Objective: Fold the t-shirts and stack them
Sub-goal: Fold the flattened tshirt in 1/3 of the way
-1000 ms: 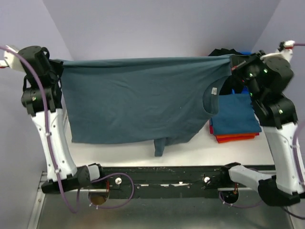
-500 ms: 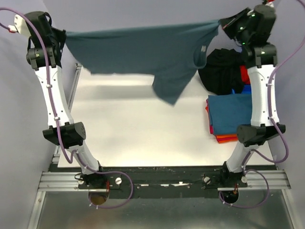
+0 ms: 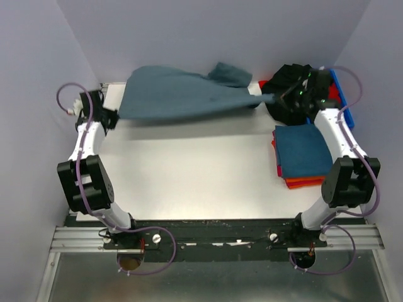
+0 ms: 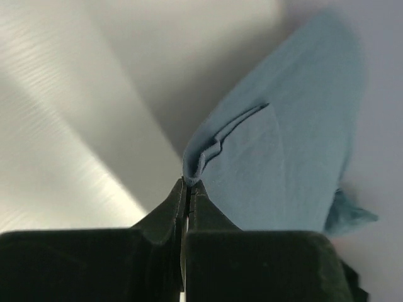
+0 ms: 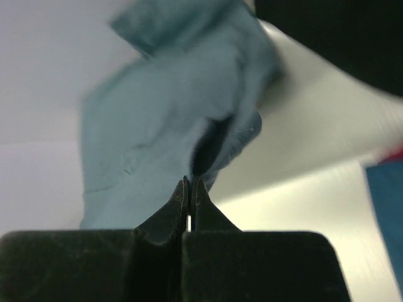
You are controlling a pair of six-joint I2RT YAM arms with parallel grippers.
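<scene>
– Jaws on both arms are pinched right shut, each on a fold of the dusty teal-blue cloth t-shirt. From overhead, the left gripper has one end and the right gripper the other.

– So where does the shirt lie?

– Strung between them over the far edge of the white table, its long axis running side to side. It's broad toward the left gripper and narrows to a twist at the right one, with a flap kicked up toward the back wall. Whether it touches the table, I can't tell.

– And the rest of the job?

– At the right sits a stack: a blue folded t-shirt on top, orange and red edges beneath. Behind it is a crumpled black t-shirt heap, beside a rigid blue plastic bin. I'd say a few are done, this one isn't yet folded, and the black one waits.

– The left wrist view?

– The left gripper bites a bunched hem, and the shirt streams away up and to the right.

– Right wrist?

– Much the same: the right gripper nips the cloth, which is blurred above, with the black heap dark in the corner.
</scene>
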